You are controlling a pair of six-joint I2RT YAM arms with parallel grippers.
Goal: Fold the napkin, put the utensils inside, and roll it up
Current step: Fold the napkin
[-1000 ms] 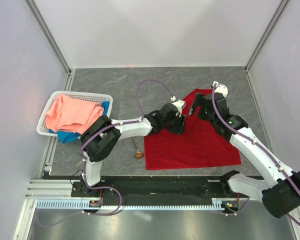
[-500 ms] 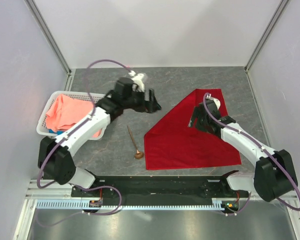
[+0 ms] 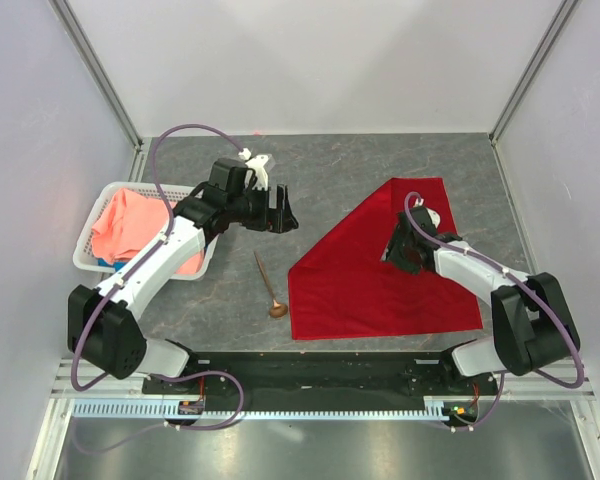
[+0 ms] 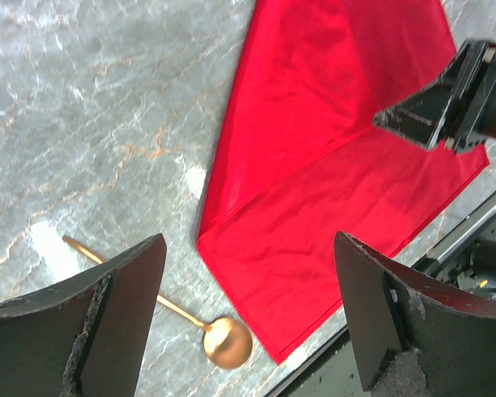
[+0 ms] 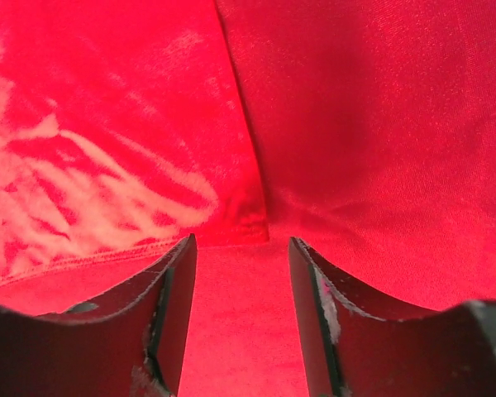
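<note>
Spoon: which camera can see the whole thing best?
The top external view. The spoon shows whole there, thin handle to small bowl, lying beside the napkin. The left wrist view is closer, but a finger of the left end effector hides part of the handle. The right wrist view shows only red cloth.

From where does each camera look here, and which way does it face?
Top external: above and behind the arm bases, looking down; shows left gripper, right gripper, napkin, spoon, basket.
Left wrist: on the left gripper, looking down at spoon and napkin; its open fingers frame the view.
Right wrist: on the right gripper, close over the napkin; open fingers show.
Shared: top external and left wrist both show the spoon beside the napkin.
</note>
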